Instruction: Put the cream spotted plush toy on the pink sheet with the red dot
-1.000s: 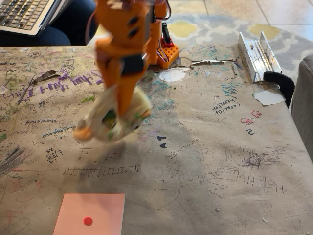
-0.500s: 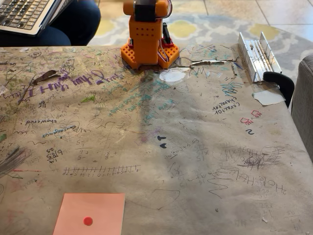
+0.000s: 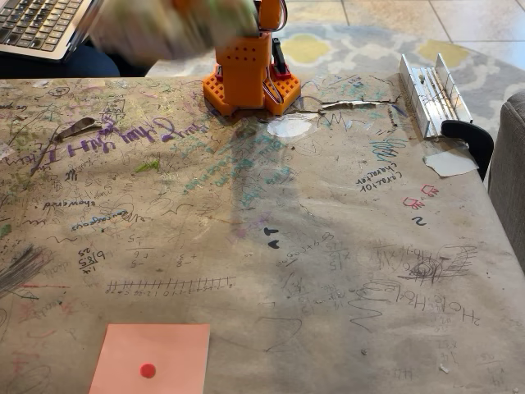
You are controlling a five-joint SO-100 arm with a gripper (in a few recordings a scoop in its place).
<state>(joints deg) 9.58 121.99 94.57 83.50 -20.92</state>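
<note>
The cream spotted plush toy is a pale motion-blurred shape in the air at the top edge of the fixed view, just left of the orange arm base. A sliver of orange from my gripper shows right above it, and the fingers are lost in the blur. The plush is well off the table, so it is being carried. The pink sheet with the red dot lies flat at the near left of the table, with nothing on it.
The table is covered in scribbled brown paper. A metal hinge bracket and a white paper scrap lie at the far right. A laptop sits beyond the far left corner. A grey seat edge is at the right.
One second ago the plush hung low over the table in the gripper. Half a second ago arm and plush were lifted out of frame. Now the plush shows blurred at the top edge.
</note>
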